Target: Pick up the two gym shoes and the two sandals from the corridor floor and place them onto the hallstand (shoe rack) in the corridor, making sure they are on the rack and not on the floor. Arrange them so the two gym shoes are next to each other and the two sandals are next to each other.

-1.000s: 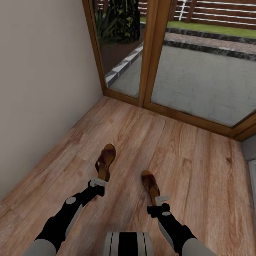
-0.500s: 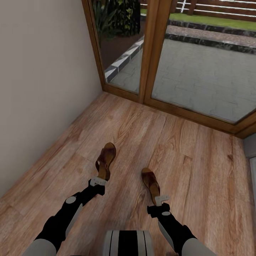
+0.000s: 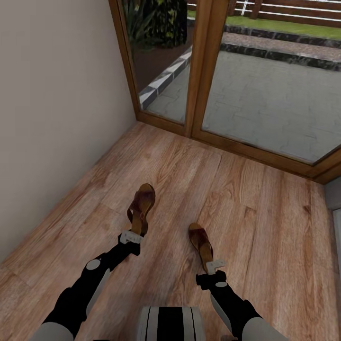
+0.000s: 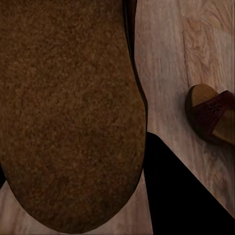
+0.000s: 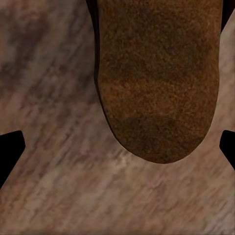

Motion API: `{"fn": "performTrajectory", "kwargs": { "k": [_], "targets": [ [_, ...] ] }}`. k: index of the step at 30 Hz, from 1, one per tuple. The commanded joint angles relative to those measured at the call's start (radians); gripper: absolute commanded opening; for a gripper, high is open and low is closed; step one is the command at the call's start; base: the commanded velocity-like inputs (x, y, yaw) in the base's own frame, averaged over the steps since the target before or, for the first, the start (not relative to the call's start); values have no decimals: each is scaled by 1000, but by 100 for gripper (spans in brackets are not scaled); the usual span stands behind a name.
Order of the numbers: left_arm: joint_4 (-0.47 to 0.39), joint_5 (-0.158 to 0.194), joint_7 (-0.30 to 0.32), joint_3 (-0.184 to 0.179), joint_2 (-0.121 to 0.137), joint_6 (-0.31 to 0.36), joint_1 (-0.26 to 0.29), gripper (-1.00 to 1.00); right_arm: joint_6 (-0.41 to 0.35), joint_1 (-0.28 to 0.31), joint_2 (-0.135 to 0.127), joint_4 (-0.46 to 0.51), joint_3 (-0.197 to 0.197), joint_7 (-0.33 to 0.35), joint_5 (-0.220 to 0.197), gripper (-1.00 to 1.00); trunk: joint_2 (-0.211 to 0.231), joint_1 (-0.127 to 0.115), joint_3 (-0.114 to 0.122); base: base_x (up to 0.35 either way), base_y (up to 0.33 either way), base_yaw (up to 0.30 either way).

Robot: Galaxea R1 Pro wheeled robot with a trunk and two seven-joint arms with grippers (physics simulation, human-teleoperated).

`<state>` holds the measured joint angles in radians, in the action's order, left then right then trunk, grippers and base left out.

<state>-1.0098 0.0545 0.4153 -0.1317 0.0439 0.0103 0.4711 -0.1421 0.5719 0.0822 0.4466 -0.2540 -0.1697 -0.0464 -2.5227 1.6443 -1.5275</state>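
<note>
light: even, soft daylight | shadows: faint | glare: none | wrist views: close, blurry

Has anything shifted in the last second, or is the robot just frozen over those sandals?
The left gripper and its sandal crept slightly forward, toward the glass door. The view tilted a little early on. The right gripper and its sandal kept their place.

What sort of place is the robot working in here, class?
Probably a house's entrance corridor: light brown wood-plank floor, tall wood-framed glass doors onto a paved patio, and two brown leather sandals by a plain beige wall.
</note>
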Motion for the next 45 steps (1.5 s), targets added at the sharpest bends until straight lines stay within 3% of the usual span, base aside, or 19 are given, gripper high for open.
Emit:
{"fn": "performTrajectory", "kwargs": {
  "k": [1,6,45],
  "targets": [
    [-5,2,2,-2,1,1,-2,-100,-7,0,-1,2,-8,-8,-5,100,0,0,-4,0,0,0],
    [-12,2,2,-2,1,5,-4,-100,-7,0,-1,2,-8,-8,-5,100,-2,3,-24,0,0,0],
    [-6,-5,2,-2,1,9,-5,-100,-7,0,-1,1,-8,-8,-5,100,-2,3,-24,27,0,-37]
  ]
}}
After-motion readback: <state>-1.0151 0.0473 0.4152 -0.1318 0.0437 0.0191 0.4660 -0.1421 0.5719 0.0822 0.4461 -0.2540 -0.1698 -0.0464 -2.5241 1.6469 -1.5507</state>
